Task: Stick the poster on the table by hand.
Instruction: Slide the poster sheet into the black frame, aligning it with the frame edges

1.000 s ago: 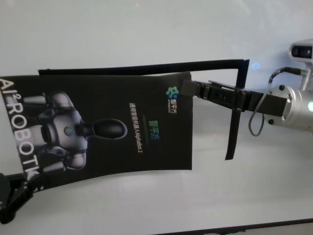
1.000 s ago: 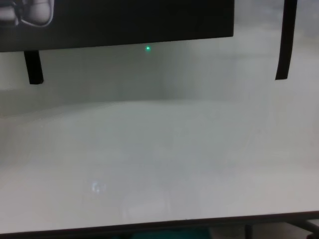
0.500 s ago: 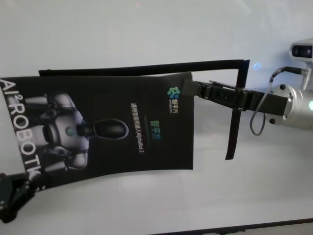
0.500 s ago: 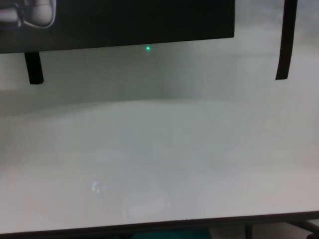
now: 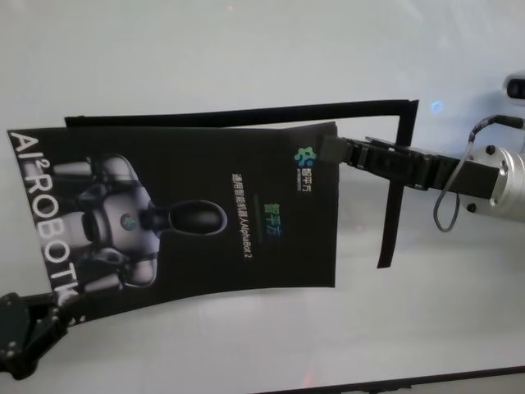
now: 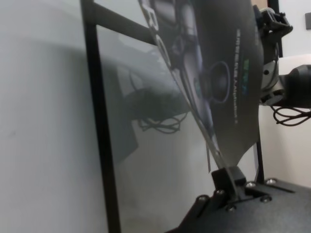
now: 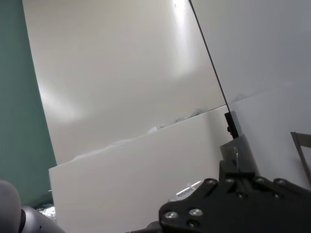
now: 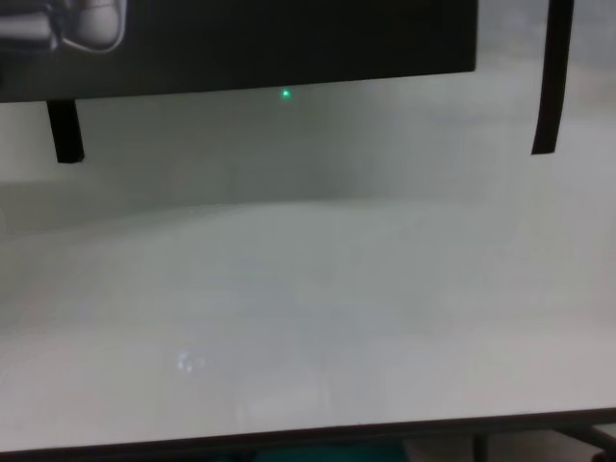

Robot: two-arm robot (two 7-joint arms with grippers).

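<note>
The poster (image 5: 189,217), black with a grey-white robot picture and white letters, hangs just above the white table (image 5: 246,49). My right gripper (image 5: 325,148) reaches in from the right and is shut on the poster's far right corner. At the near left, my left gripper (image 5: 59,305) is shut on the poster's near left corner. In the left wrist view the poster (image 6: 218,73) bows upward from my left gripper (image 6: 226,172). The right wrist view shows the poster's white back (image 7: 136,179) pinched in my right gripper (image 7: 233,138). The poster's near edge (image 8: 289,48) crosses the chest view's top.
Narrow black strips lie on the table as a frame: one along the far side (image 5: 246,113), one down the right (image 5: 394,189). Two strip ends (image 8: 65,130) (image 8: 549,77) show in the chest view. The table's dark near edge (image 8: 308,433) runs below.
The poster has shifted to the right, carried by both grippers. Its right edge now lies closer to the right-hand strip. Both grippers keep their hold.
</note>
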